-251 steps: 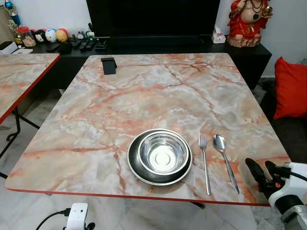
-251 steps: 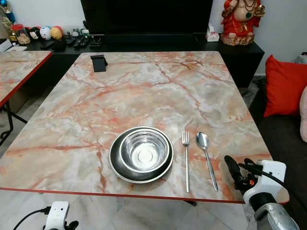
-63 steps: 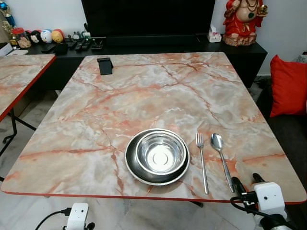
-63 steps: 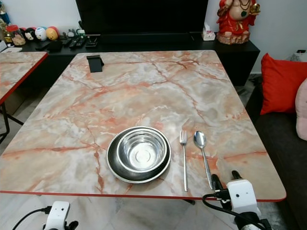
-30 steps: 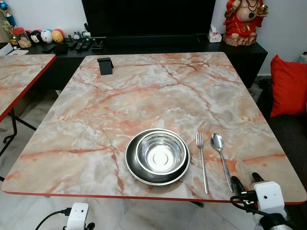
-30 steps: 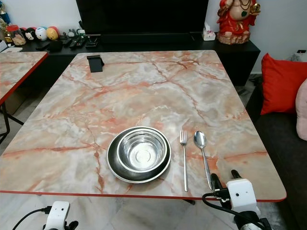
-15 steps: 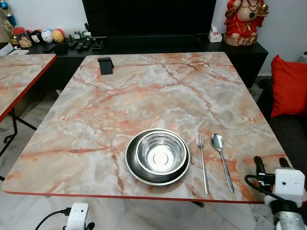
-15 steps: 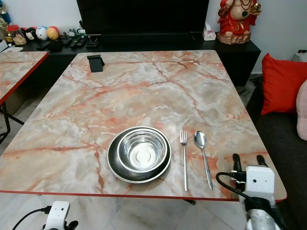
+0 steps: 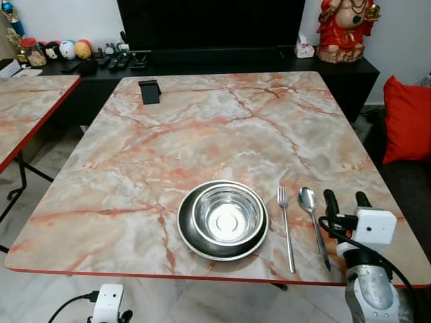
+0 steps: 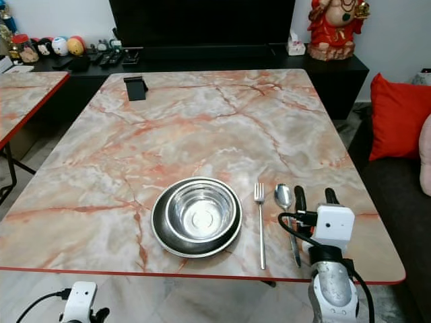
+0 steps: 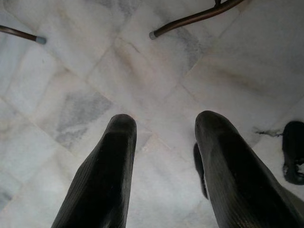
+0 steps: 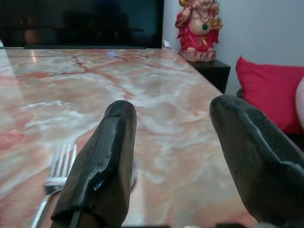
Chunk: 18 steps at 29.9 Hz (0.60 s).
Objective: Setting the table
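Beside spoon [image 9: 308, 200] | right pincer [image 9: 346, 198] agape over table [image 9: 202, 128] | left pincer [image 11: 164, 142] agape, idle

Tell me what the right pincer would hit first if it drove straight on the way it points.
Probably nothing soon: the right pincer points along the marble table, open, spoon just left of its line.

A home living room; television [image 9: 212, 27], red cushion [image 9: 407, 121], marble table [image 9: 202, 134].

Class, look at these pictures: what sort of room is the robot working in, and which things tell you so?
Probably a home living-dining room: a marble-patterned table laid with bowl, fork and spoon, and a television on a dark cabinet.
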Motion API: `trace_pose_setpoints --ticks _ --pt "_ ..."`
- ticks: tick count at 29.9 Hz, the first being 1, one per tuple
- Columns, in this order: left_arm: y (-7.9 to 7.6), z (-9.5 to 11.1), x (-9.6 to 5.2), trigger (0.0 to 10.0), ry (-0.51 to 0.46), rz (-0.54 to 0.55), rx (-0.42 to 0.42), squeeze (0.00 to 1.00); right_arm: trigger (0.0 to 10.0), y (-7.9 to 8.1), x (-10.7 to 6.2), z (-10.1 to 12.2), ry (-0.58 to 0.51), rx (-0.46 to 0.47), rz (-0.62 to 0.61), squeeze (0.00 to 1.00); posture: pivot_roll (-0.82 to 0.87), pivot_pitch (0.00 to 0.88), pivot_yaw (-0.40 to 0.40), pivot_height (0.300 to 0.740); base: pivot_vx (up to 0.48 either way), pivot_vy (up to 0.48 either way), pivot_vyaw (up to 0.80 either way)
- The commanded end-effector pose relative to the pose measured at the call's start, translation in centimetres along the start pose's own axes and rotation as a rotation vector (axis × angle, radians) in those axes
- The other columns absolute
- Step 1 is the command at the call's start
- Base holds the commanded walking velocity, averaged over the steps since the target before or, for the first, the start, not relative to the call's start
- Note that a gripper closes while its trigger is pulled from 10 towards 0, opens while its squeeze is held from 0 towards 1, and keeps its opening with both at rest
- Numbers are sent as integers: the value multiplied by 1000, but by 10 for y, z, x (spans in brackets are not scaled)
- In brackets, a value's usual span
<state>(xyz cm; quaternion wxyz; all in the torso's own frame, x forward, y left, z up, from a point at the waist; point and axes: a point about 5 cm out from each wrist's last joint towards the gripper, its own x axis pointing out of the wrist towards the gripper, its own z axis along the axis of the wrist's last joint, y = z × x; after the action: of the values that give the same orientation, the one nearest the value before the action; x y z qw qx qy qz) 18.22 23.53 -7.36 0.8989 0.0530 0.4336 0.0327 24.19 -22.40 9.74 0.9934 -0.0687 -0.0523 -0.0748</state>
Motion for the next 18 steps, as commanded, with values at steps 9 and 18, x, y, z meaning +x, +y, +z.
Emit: trace_pose_setpoints --ticks 9,18 --pt "-5 -8 -1 10000 19 21 -53 0 10000 -8 11 10 -40 -18 31 0 -129 0 -6 740 0 0 0" --pt "-11 -9 -1 10000 20 39 -104 0 10000 -1 26 14 -49 -22 71 0 -91 0 -54 740 0 0 0"
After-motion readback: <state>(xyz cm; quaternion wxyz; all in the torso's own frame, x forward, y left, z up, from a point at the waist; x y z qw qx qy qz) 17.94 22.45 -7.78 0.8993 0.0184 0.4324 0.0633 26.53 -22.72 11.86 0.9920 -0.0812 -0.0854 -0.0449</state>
